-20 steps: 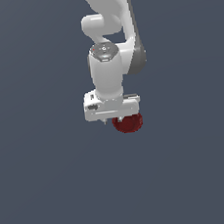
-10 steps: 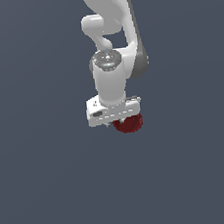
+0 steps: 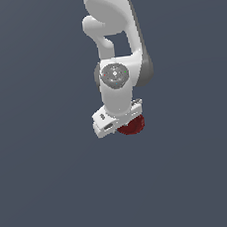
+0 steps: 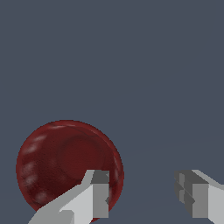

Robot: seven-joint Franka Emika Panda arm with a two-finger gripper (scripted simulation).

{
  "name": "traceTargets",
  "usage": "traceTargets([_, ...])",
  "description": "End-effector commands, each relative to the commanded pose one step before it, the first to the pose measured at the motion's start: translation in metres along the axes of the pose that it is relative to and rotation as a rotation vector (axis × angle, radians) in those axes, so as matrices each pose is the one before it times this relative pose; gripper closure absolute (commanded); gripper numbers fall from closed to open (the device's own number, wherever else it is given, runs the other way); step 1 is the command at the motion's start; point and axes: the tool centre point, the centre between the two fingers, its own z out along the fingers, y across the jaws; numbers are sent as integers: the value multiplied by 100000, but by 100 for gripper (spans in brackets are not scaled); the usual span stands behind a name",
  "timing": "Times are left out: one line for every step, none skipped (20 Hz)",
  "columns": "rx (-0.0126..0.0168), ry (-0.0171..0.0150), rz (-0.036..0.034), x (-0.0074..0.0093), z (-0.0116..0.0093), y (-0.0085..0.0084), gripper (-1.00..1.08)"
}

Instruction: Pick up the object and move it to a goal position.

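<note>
So the gripper (image 4: 142, 199) is spread apart with nothing between its two grey fingers (image 4: 94, 197), you can see plain blue-grey surface through the gap in the wrist view. The dark red lump (image 4: 65, 166) isn't between them at all, it sits off to one side, and one finger overlaps its edge in that shot; can't tell if it's actually touching or just passing in front. It's roundish, glossy, with pale speckles. In the exterior view the white gripper (image 3: 118, 129) points down with the dark red lump (image 3: 132, 125) poking out right under the palm, toward the exterior view's right. Above that it's the white Panda arm (image 3: 114, 60) folding upward, over a flat dark blue-grey ground (image 3: 45, 193)
</note>
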Motion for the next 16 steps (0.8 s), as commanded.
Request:
traceTargets([1400,-1935,-7206,217,586,-240,-20])
traceTargets([591,-725,-2810,92,230,-85,-20])
traceTargets([613,-706,-2808,94,228,-82,-20])
traceTargets([634,-685,-2805,95,227,-78,-20])
traceTargets([654,-664,-2801,96,226,-74,-20])
traceTargets([674,-642,-2799,97,224,-70,-20])
traceTargets([694,-620,-2797,98,223,-67,-20])
traceTargets([712,-597,-2793,99,222,-62,-20])
traceTargets([730,-574,-2791,100,220,-59,-20])
traceTargets([747,-550,-2788,100,219,-55,-20])
traceTargets([763,-525,-2785,101,217,-51,-20])
traceTargets([778,-500,-2782,100,216,-47,-20])
traceTargets([793,-475,-2780,101,214,-43,-20])
traceTargets([807,-448,-2776,100,213,-39,-20])
traceTargets([820,-422,-2774,100,211,-36,-20])
traceTargets([832,-395,-2771,99,210,-32,-20])
